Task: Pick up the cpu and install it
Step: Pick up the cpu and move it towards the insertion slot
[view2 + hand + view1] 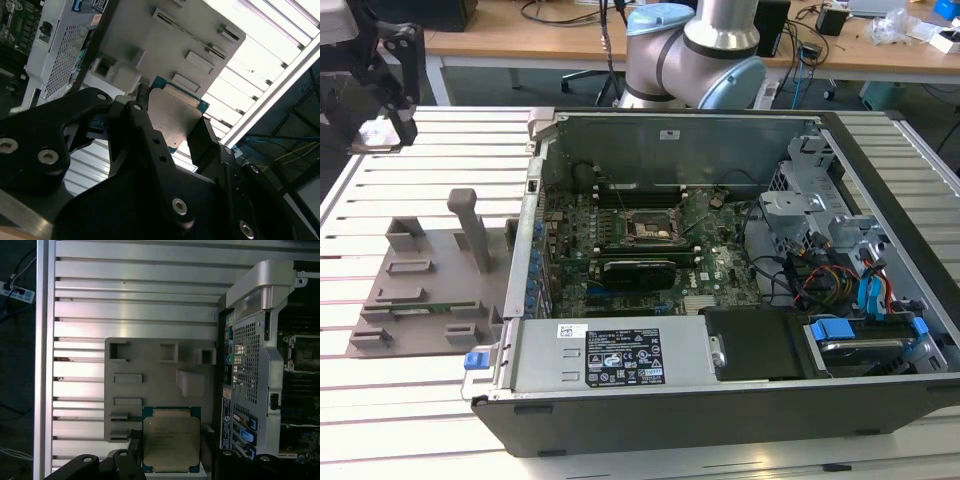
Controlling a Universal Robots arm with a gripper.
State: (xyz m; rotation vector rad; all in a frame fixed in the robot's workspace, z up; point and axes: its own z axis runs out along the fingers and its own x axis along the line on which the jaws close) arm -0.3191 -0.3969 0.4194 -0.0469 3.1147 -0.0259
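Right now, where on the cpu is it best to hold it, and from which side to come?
Probably by two opposite thin edges, coming square to the flat top: the cpu is a thin square plate, and the hand holds it so, one finger at each edge.

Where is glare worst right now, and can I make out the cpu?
Second wrist view: the slatted table burns out to white, while the cpu in the gripper is shaded but distinct. First wrist view: the cpu is evenly lit. Exterior view: even light, the computer case dim inside.
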